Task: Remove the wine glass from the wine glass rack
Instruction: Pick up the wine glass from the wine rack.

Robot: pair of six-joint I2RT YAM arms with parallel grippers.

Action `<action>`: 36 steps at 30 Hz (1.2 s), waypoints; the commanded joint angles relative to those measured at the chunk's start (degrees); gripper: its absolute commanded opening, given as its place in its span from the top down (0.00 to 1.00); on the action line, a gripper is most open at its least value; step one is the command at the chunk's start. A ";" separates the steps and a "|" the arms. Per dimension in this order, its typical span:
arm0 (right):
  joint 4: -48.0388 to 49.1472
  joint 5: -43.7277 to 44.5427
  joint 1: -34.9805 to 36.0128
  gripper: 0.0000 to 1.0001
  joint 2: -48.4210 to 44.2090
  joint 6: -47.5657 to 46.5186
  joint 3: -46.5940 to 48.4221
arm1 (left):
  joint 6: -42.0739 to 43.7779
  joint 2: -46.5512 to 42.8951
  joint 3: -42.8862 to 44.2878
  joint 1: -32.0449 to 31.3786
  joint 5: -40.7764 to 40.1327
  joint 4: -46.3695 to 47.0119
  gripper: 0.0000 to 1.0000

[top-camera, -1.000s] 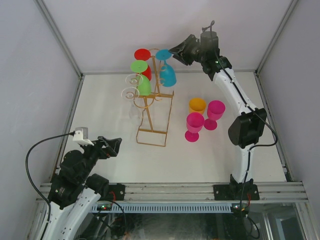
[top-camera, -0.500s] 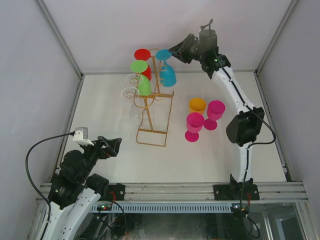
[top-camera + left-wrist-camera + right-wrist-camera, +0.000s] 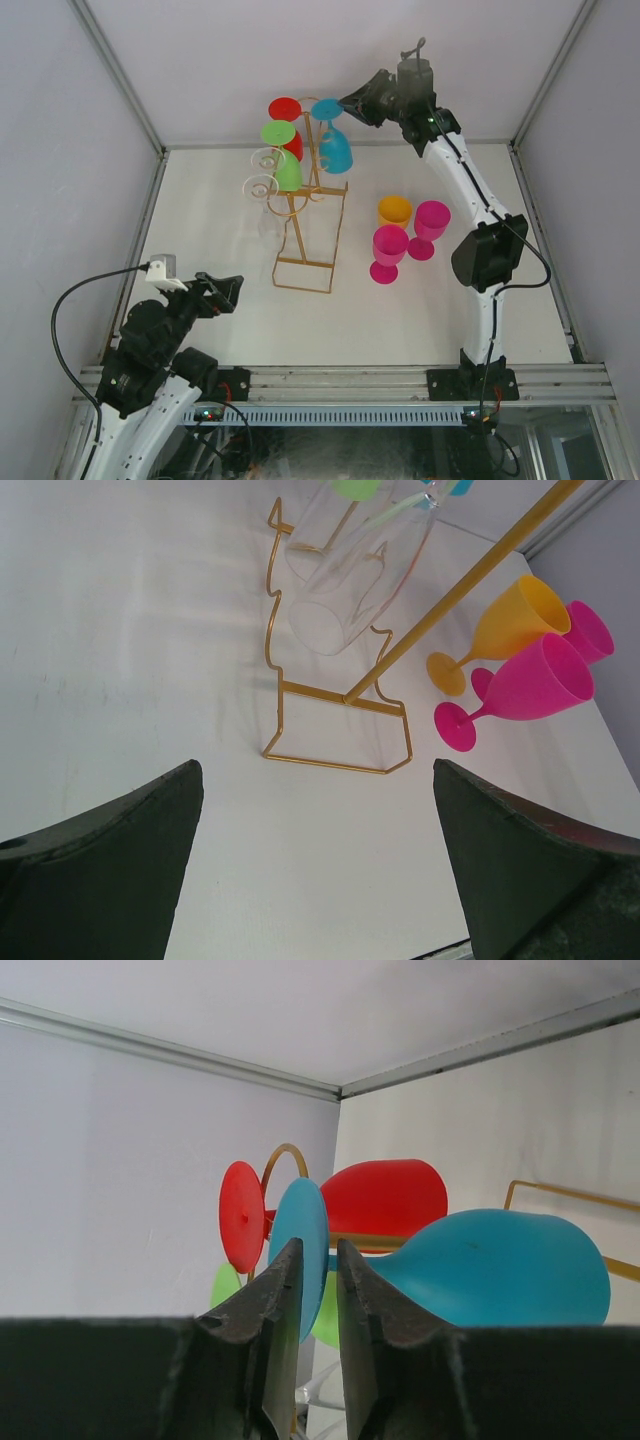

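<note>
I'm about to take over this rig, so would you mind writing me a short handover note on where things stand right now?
Left gripper: open, empty, low near its own base, away from the rack.
Right gripper: up at the top of the wine glass rack, fingers narrowed to a slit at the foot of the blue wine glass; firm grip not confirmed.
On the rack, upside down: blue wine glass, red glass, green glass, clear glasses.
On the table, right of the rack: orange glass, pink glasses.
Done: reach to the blue foot.
Left: secure the grip, slide the glass off its hook.
</note>
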 commanded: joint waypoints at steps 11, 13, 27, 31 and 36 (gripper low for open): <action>-1.76 2.94 0.99 0.83 0.45 -1.71 4.86 | 0.73 0.91 -0.42 0.33 -0.31 2.61 0.00; -1.73 2.87 0.97 0.81 0.53 -1.58 4.92 | 0.73 0.88 -0.35 0.34 -0.30 2.66 0.00; -2.27 1.93 1.53 0.81 1.85 -1.21 6.17 | 0.73 0.84 -0.42 0.33 -0.32 2.63 0.00; -2.49 2.69 1.53 0.84 1.51 -1.82 6.15 | 0.73 0.89 -0.42 0.34 -0.29 2.66 0.00; -2.86 3.91 1.50 0.93 0.91 -2.63 6.16 | 0.80 1.05 -0.42 0.33 0.15 2.71 0.00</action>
